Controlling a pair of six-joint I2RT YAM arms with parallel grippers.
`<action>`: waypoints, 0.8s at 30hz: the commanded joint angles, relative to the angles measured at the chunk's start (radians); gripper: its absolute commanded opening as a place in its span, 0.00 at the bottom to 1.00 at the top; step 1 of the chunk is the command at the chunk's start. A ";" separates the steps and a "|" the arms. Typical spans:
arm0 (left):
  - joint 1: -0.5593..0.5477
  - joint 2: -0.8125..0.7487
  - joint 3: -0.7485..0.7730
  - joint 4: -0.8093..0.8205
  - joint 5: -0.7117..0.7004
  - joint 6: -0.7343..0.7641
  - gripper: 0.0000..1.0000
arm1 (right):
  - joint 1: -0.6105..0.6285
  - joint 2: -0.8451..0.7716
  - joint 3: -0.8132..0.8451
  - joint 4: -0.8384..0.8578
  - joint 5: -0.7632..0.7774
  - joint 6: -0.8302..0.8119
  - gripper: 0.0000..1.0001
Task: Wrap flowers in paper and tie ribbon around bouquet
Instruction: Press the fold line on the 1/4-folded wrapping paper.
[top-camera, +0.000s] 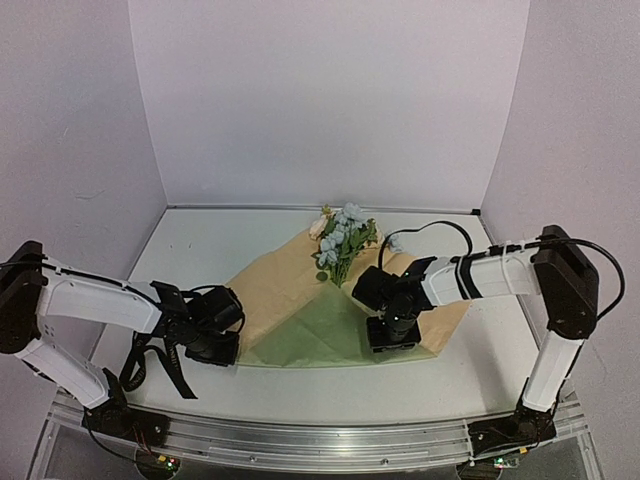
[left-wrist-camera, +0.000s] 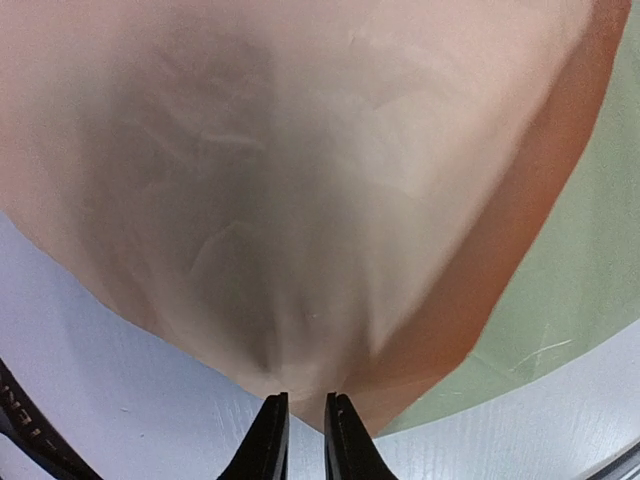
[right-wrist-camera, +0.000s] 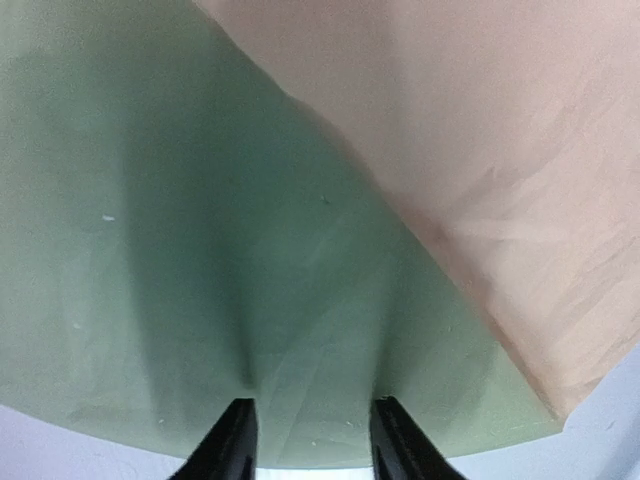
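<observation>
The paper (top-camera: 330, 335) lies spread on the table, an olive-green triangle at its middle with tan parts to either side. The flowers (top-camera: 343, 240) rest on its far edge, pale blossoms pointing away. At the sheet's left corner my left gripper (top-camera: 232, 350) has its fingers almost together, with the tan tip of the paper (left-wrist-camera: 300, 200) between them (left-wrist-camera: 304, 425). My right gripper (top-camera: 392, 340) stands open over the front edge of the green paper (right-wrist-camera: 200, 200), which lies flat between its spread fingers (right-wrist-camera: 312, 430). The black ribbon (top-camera: 180, 375) trails beside the left arm and shows white lettering (left-wrist-camera: 15, 415).
A black cable (top-camera: 430, 228) loops from the right arm behind the paper. White walls close in the table on three sides. A metal rail (top-camera: 320, 440) runs along the near edge between the arm bases.
</observation>
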 joint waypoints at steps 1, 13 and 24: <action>0.005 -0.035 0.154 -0.077 -0.076 0.098 0.17 | -0.011 -0.138 0.003 -0.031 0.014 -0.015 0.50; -0.051 0.092 0.362 0.104 0.136 0.388 0.17 | -0.064 -0.396 -0.253 0.006 0.027 0.078 0.59; -0.159 0.404 0.595 0.283 0.367 0.552 0.13 | -0.152 -0.529 -0.565 0.283 -0.012 0.206 0.65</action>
